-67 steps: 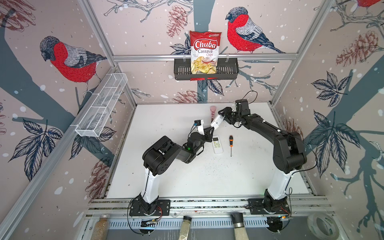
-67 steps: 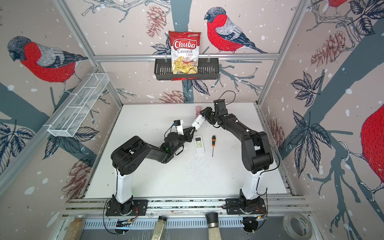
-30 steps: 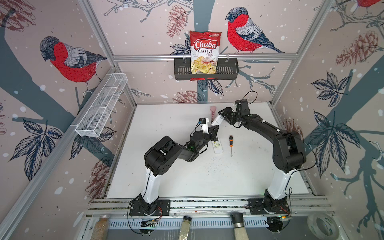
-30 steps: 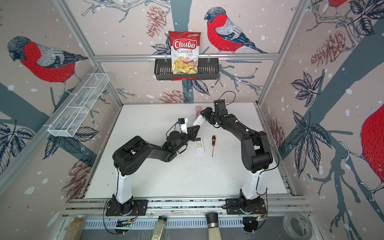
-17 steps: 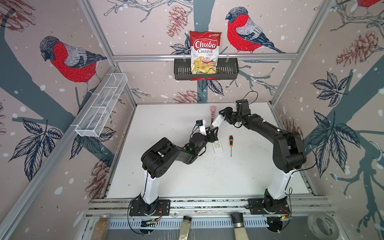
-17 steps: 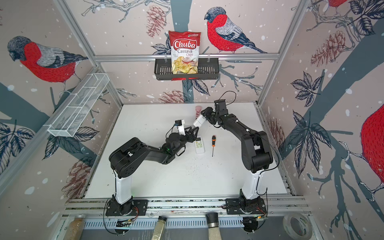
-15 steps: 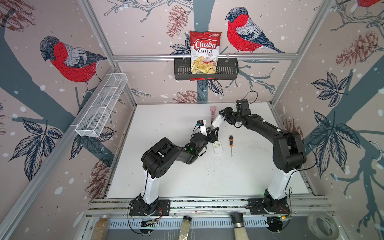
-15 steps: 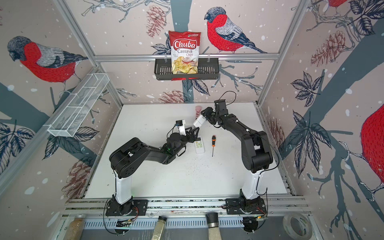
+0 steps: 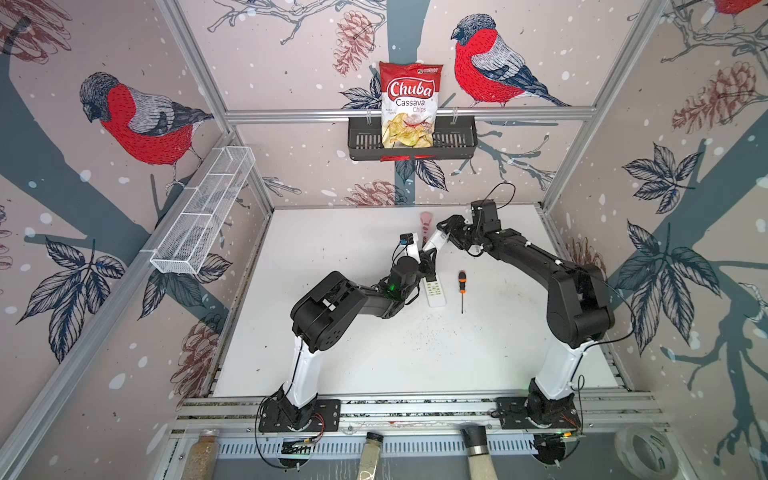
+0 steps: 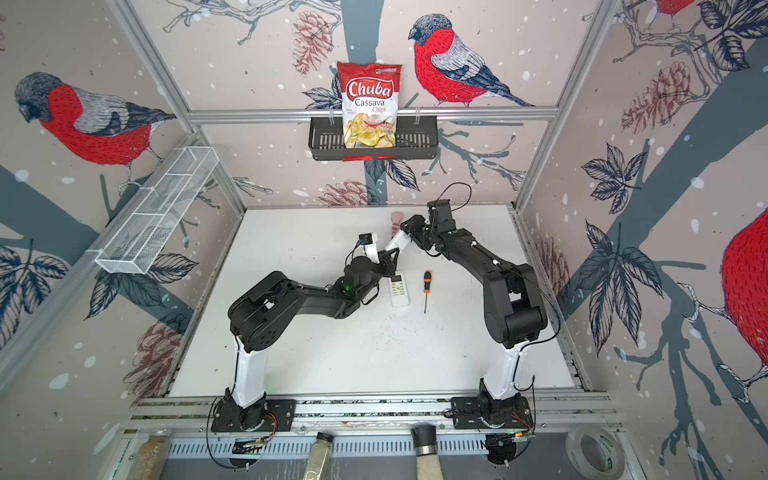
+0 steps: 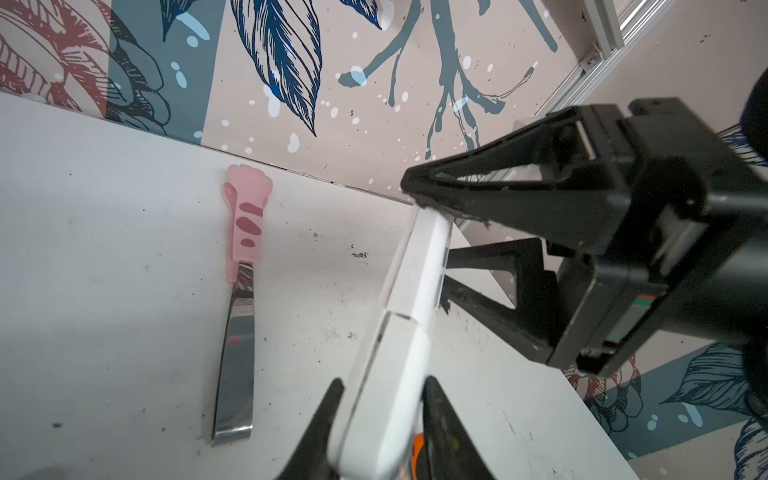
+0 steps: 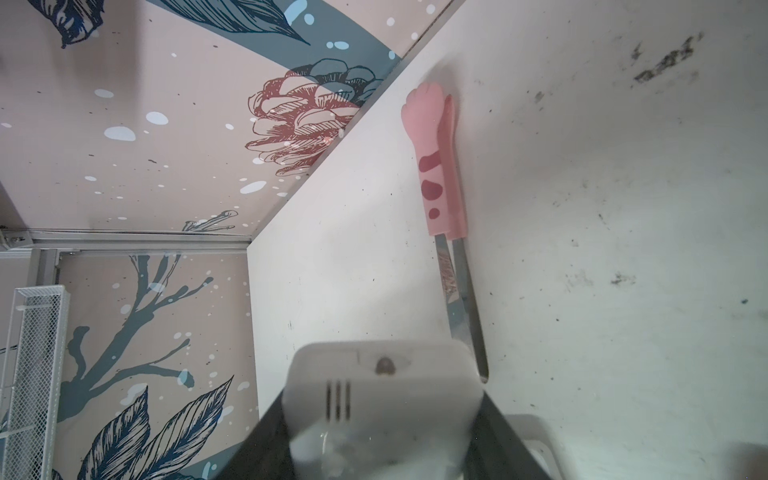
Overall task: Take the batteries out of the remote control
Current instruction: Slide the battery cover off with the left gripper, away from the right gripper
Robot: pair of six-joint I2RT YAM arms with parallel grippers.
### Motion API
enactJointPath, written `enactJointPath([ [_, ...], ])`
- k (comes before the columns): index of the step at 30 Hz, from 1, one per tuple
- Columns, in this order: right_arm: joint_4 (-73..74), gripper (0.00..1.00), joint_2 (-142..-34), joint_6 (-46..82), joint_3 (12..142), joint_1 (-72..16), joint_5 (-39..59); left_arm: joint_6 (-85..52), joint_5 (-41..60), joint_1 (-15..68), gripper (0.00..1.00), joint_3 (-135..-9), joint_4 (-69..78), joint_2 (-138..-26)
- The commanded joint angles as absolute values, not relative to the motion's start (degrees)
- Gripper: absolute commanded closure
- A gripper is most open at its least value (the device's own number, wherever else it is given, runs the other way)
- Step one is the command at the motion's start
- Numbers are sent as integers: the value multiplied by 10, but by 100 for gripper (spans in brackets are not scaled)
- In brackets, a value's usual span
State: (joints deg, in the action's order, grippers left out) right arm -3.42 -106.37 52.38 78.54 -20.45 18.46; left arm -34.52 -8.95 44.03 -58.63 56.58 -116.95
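Though unclear, remote [image 11: 409, 291] btwn end effectors [image 11: 384, 384] [image 11: 430, 222].

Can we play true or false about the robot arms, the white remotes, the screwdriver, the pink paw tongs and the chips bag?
1. The right gripper holds one end of a slim white remote control up off the white table. True.
2. The left gripper has its fingers on both sides of that remote's other end. True.
3. The orange-and-black-handled screwdriver is in a gripper. False: it lies on the table beside a second white remote.
4. The pink cat-paw tongs lie flat on the table. True.
5. The red-and-white chips bag lies on the table. False: it stands in the black slotted basket hung above it.
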Motion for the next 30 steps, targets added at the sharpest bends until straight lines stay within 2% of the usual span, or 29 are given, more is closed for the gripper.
enactJointPath([
  [1, -18, 96, -1058, 521, 784, -203, 187, -348, -93, 440, 74, -576, 569, -1167],
  [5, -17, 95, -1061, 521, 782, -199, 190, -349, -76, 440, 74, -549, 612, -1162],
  [10, -17, 96, -1062, 521, 782, -196, 192, -350, -45, 440, 64, -534, 653, -1164],
  [14, -18, 96, -1062, 520, 782, -196, 192, -354, -40, 440, 63, -523, 669, -1165],
  [22, -15, 96, -1063, 520, 779, -196, 191, -351, -35, 440, 76, -522, 677, -1159],
  [30, -15, 96, -1068, 520, 779, -193, 191, -350, -24, 440, 79, -521, 684, -1152],
])
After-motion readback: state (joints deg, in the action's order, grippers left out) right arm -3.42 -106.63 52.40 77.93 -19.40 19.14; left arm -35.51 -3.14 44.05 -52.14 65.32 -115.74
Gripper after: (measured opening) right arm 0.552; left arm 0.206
